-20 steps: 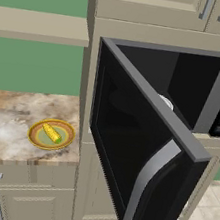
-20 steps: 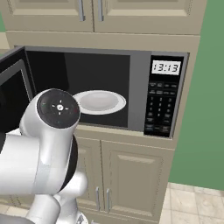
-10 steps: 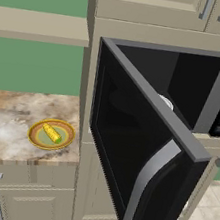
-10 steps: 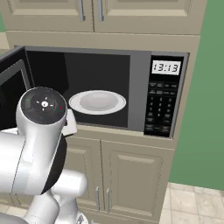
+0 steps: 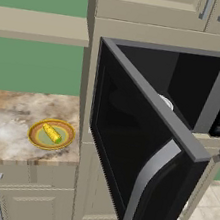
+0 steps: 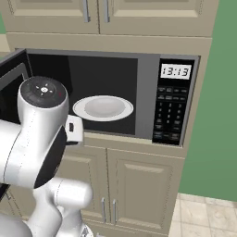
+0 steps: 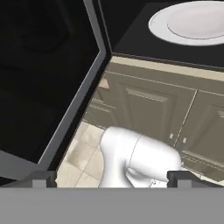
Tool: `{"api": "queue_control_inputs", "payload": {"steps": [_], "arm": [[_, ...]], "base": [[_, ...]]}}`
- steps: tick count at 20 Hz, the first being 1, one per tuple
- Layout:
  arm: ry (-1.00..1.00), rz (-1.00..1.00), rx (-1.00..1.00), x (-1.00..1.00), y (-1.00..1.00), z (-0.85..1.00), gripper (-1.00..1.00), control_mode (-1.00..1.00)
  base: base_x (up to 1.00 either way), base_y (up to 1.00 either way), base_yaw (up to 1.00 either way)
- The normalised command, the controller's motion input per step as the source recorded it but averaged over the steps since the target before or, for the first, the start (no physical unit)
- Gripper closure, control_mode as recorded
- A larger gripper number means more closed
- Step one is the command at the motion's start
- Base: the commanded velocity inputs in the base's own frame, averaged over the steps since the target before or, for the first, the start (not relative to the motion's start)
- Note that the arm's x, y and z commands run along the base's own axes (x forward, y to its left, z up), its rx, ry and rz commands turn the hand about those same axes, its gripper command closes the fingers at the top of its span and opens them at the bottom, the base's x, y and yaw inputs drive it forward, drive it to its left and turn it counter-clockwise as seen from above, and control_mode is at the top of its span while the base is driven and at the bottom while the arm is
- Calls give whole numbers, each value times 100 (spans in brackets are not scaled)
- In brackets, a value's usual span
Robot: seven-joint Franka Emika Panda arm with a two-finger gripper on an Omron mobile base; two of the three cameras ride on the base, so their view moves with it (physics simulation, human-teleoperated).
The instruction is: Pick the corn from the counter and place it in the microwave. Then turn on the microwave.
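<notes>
corn [image 5: 51,133] sits unpicked on orange-rimmed plate [image 5: 51,134] on the counter [image 5: 8,125], microwave [image 6: 111,97] door swung open at my 12, my pincer [image 7: 111,178] spread wide and empty, next: swing to 9 o'clock and grab it.

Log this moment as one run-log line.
corn: on orange-rimmed plate, counter | microwave: door open, turntable plate bare | gripper: open, holds nothing | step: corn not yet picked

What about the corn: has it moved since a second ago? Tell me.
No. The corn lies at the same spot on its plate on the counter, left of the microwave door, as before.
</notes>
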Motion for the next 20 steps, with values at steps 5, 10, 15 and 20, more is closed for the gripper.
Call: {"api": "queue_control_inputs", "payload": {"steps": [5, 10, 15, 20], "arm": [[7, -15, 0, 16, -7, -20, -100, -100], [3, -13, 0, 18, -6, -21, -100, -100], [2, -12, 0, 15, -2, -16, -100, -100], [6, -11, 0, 15, -1, -2, -100, -100]], "base": [[0, 0, 0], [0, 0, 0], [0, 0, 0], [0, 0, 0]]}}
